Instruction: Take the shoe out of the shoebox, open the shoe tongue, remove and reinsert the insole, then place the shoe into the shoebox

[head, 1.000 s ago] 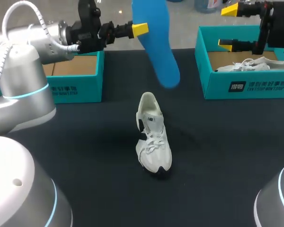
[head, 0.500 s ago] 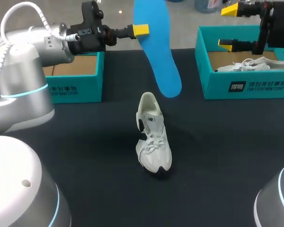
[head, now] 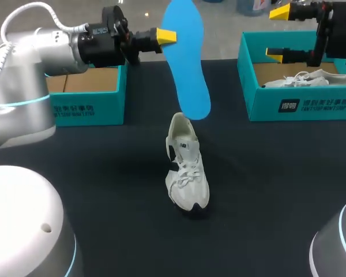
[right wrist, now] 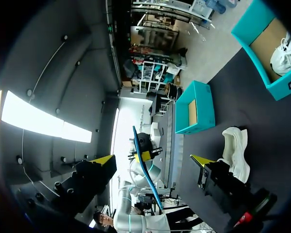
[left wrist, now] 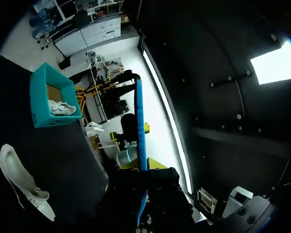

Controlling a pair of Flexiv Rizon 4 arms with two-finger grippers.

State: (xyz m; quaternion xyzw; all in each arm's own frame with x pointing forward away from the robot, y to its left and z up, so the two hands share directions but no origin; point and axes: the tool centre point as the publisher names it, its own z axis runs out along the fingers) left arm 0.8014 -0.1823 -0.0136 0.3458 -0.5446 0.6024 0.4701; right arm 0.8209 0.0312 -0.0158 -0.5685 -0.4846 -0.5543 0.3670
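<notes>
1. The shoe (head: pixel 186 167) stands alone near the middle of the tabletop (head: pixel 277 196), toe toward the near edge, with bare cloth on every side of it.
2. The left shoebox (head: pixel 89 95) walls off the far left corner and the right shoebox (head: pixel 300 86) the far right corner. A wide lane of cloth runs between them to the far edge.
3. The insole (head: pixel 187 63) hangs in that lane, gripped by the left gripper (head: pixel 168 36). Its lower end appears close over the shoe's heel opening.
4. The left arm (head: pixel 52 46) crosses above the left shoebox.
5. The right gripper (head: pixel 277 33), fingers spread, hangs over the right shoebox, where a second shoe (head: pixel 303 78) lies.
</notes>
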